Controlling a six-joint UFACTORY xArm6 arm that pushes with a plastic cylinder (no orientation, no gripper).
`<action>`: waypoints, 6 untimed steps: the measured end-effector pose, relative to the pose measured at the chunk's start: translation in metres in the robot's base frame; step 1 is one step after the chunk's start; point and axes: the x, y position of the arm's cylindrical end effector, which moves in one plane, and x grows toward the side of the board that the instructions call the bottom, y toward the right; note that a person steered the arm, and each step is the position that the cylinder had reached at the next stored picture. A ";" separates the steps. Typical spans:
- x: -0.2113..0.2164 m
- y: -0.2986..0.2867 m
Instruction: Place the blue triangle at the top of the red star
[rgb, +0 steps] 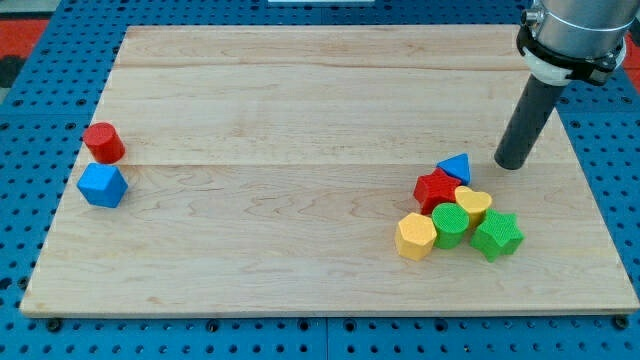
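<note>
Board: a pale wooden table top (300, 100) is filling most of the view, lying on a blue pegboard surface (30, 230) that is showing around its edges.
Arm: the grey end of the arm (575, 30) is entering at the view's top right, carrying a straight dark rod that is slanting down toward the view's left.
Tool state: the rod has no jaws, so there is nothing to read as wide or narrow – it is holding nothing.
My tip: my tip (513, 163) is resting on the board just to the view's right of the blue triangle, near it but with a gap showing between them.
Cluster: six blocks are sitting packed together at the view's lower right.
Red star: the red star (436, 189) is sitting at the cluster's upper left.
Green star: the green star (497, 234) is sitting at the cluster's right end.
Yellow hexagon: the yellow hexagon (415, 237) is sitting at the cluster's lower left.
Green cylinder: the green cylinder (449, 226) is standing between the yellow hexagon and the green star.
Yellow heart: the yellow heart (473, 205) is sitting just to the right of the red star.
Blue triangle: the blue triangle (455, 168) is touching the red star's upper right – it is the topmost block of the cluster.
Far pair: a blue cube (102, 185) and a red cylinder (103, 142) just above it are sitting at the view's left, well apart from the cluster.
</note>
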 end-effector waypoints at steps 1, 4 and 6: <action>0.001 0.003; 0.009 0.009; 0.000 -0.064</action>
